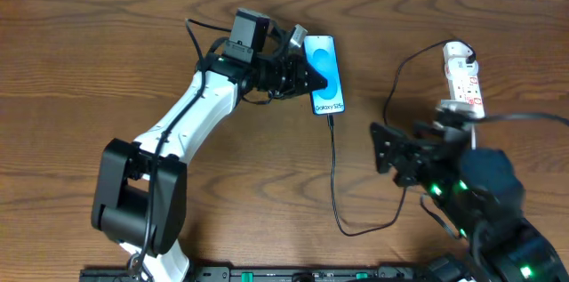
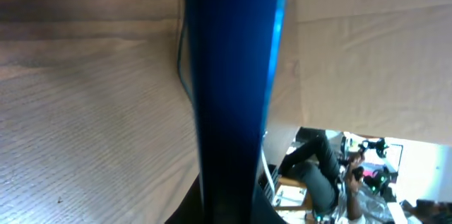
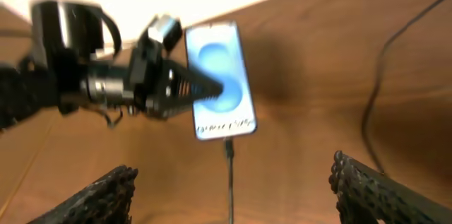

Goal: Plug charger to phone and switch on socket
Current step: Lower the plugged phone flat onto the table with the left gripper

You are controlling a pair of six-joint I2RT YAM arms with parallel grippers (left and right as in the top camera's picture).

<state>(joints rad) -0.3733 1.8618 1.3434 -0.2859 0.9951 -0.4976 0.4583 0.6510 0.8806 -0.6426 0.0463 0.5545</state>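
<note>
The phone [image 1: 325, 76] is held above the wooden table with its blue screen up. It also shows in the right wrist view [image 3: 220, 81]. My left gripper [image 1: 307, 76] is shut on the phone from its left side, and in the left wrist view the phone [image 2: 233, 75] stands edge-on between the jaws. The black charger cable [image 1: 334, 171] runs from the phone's lower edge, where its plug tip [image 3: 228, 144] meets the phone, then loops right and up toward the white socket [image 1: 464, 70]. My right gripper [image 1: 378, 147] [image 3: 233, 196] is open and empty, below and to the right of the phone.
The right arm covers the socket's near end. The cable's loop [image 1: 369, 227] lies on the table between both arms, and the cable [image 3: 374, 90] rises behind my right gripper.
</note>
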